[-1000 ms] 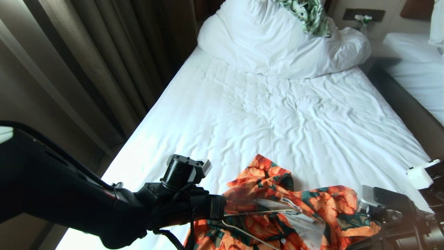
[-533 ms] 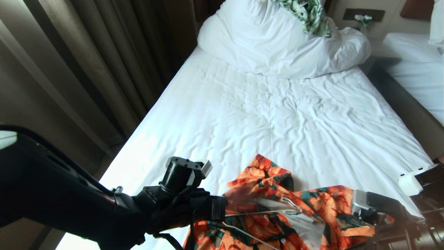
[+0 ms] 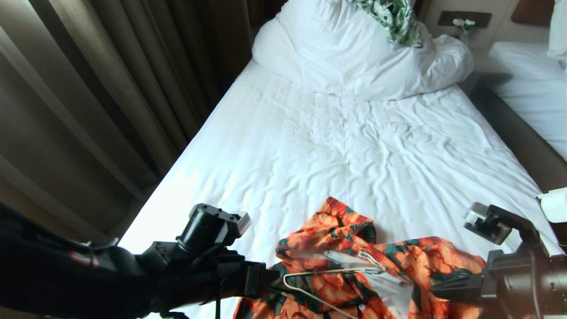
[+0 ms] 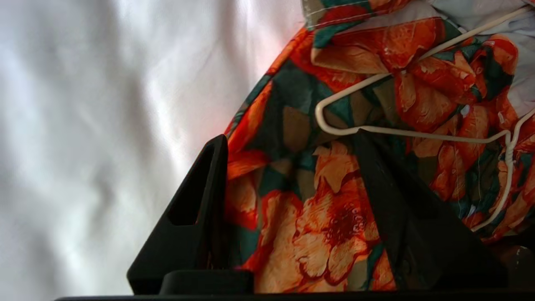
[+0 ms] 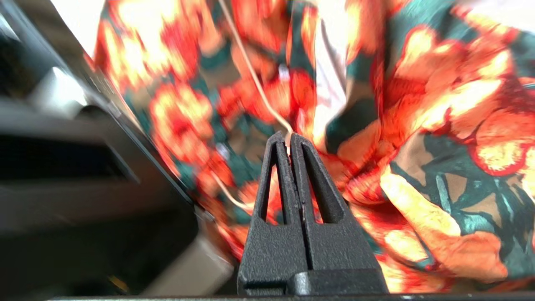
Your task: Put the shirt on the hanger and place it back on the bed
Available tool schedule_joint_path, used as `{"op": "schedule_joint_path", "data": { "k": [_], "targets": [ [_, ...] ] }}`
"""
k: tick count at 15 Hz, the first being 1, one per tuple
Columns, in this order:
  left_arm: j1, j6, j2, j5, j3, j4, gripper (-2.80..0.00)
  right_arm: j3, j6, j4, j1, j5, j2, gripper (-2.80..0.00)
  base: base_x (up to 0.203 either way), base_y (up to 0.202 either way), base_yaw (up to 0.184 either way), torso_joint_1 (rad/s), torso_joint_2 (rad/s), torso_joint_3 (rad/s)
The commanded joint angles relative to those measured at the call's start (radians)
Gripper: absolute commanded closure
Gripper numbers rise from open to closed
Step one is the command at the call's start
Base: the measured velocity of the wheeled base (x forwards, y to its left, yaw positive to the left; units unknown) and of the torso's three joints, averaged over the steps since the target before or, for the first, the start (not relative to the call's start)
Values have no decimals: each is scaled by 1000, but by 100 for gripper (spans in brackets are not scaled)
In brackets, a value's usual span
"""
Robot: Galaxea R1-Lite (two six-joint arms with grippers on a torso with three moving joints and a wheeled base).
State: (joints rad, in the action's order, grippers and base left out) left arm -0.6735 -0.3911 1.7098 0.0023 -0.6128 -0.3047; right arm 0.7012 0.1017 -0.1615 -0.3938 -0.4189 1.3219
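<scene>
Here the bed (image 3: pixel 354 150) is carrying the crumpled shirt (image 3: pixel 354 274) at its near edge; my left gripper (image 4: pixel 288 142) is gaping beside the hanger (image 3: pixel 328 271), my right gripper (image 5: pixel 289 140) shut on nothing above the shirt; neck label unreadable

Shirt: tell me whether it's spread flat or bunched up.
Bunched up. The shirt lies crumpled in folds at the bed's near edge, pale lining showing, with the hanger lying on top of it.
</scene>
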Motion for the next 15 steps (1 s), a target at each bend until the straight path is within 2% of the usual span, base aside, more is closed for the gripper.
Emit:
{"op": "schedule_joint_path", "data": {
  "k": [1,3,5,7,9,12,13,15],
  "targets": [
    [29,-4,-140,10,18,42,0,19,-62,-1,-1,0,-55,0,0,0,0,0,0,0],
    [126,-1,-257,22,83,69,0,26,-108,-2,0,44,-87,0,0,0,0,0,0,0],
    [233,15,-385,25,134,91,0,24,-200,-2,-1,64,-123,0,0,0,0,0,0,0],
    [311,44,-545,25,150,148,0,30,-222,-3,0,103,-176,0,0,0,0,0,0,0],
    [348,65,-735,20,124,263,0,40,-240,-44,-3,147,-254,0,0,0,0,0,0,0],
    [372,81,-996,22,33,501,0,86,-322,-142,-3,247,-379,0,0,0,0,0,0,0],
    [398,84,-1061,32,4,565,0,87,-344,-153,-3,280,-413,0,0,0,0,0,0,0],
    [500,90,-1186,60,-34,627,0,86,-412,-162,-2,382,-498,0,0,0,0,0,0,0]
  ]
}}
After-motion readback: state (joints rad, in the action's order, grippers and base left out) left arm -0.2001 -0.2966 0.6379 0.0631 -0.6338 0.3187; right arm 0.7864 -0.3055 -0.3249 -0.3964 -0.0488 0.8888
